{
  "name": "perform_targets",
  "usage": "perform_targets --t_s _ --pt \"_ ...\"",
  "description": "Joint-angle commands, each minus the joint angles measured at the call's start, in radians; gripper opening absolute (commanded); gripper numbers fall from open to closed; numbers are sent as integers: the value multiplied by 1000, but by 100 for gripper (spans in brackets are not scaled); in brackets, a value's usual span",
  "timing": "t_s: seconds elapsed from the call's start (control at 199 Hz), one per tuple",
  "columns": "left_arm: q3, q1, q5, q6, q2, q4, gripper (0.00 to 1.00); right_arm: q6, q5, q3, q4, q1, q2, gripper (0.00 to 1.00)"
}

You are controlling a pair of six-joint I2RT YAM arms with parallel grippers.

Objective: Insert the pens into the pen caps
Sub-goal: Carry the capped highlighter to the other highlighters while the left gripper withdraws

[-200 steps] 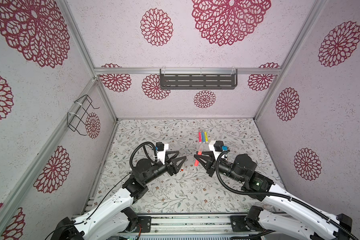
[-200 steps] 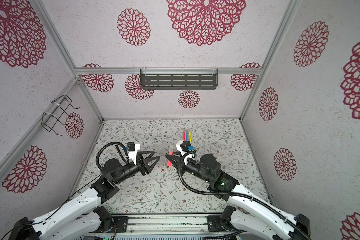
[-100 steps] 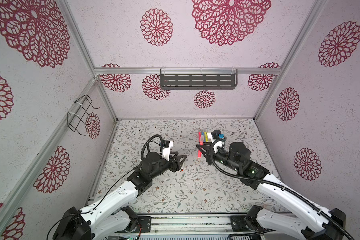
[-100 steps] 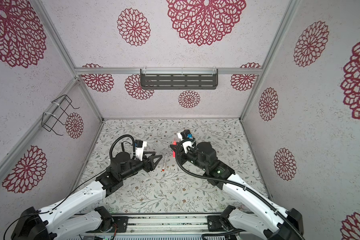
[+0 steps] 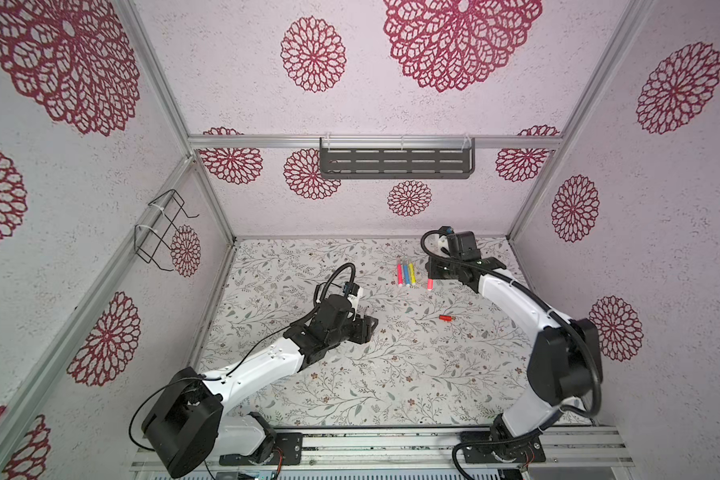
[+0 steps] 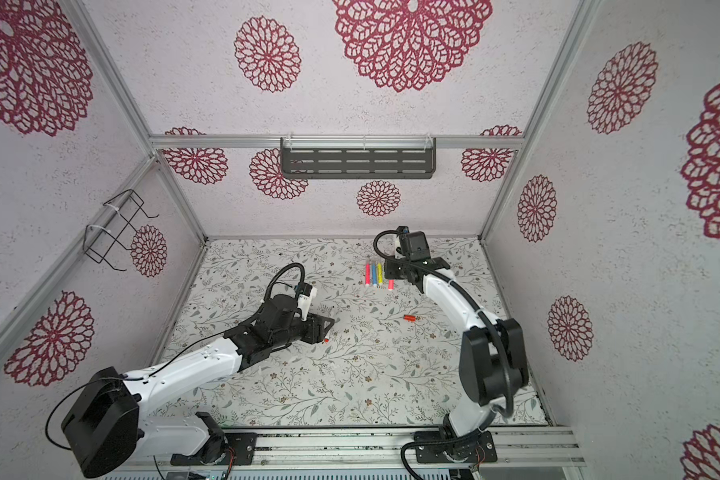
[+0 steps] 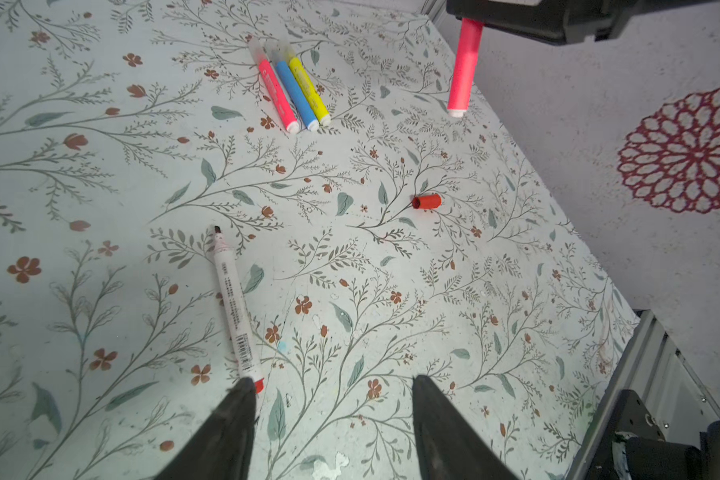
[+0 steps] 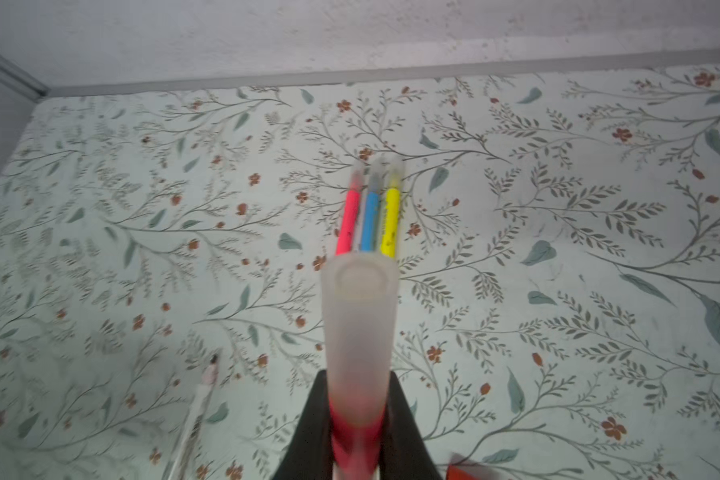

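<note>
Start with the pens: the pink pen [image 7: 276, 94], blue pen [image 7: 295, 94] and yellow pen [image 7: 307, 89] lie side by side, touching, near the far edge of the bench [image 5: 391, 374], right of its middle. Each wears a pale cap [image 7: 256, 50] on its far end, so those three look finished. The coral pen [image 7: 461, 66] hangs roughly upright just beside that row, on the side toward the right edge. Your right gripper [image 8: 356, 395] has its jaws pressed onto the barrel. The right wrist view shows a frosted cap [image 8: 358, 316] seated on the pen's upper end, so I judge it capped and only waiting to be laid down. Whether its lower end touches the bench I cannot tell. What is left is the white-barrelled pen [image 7: 233, 303], lying uncapped about the middle of the bench, its dark nib toward the far edge and its red butt end toward the near edge. The red cap [image 5: 444, 318] lies on its side well apart from it, toward the right edge, and its open mouth seems to face the left edge. Your left gripper [image 7: 331, 384] hovers well above the pen's red end with jaws spread, pinching nothing. Both fingertips are in the air, well clear of that end. By my reckoning you have four pens of five capped, and one pen and one cap still to join.
</note>
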Motion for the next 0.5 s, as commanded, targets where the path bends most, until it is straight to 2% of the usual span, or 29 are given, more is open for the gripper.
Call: perform_targets --t_s 0.0,0.291,0.497 --pt "25 -11 -31 -2 14 -32 62 -5 10 151 -112 -50 130 0" --pt "0 -13 -58 -8 -8 -41 62 -46 -42 579 -310 -89 513 0" --pt "-2 -13 -73 6 -12 -38 62 -28 -94 700 -333 -86 627 0"
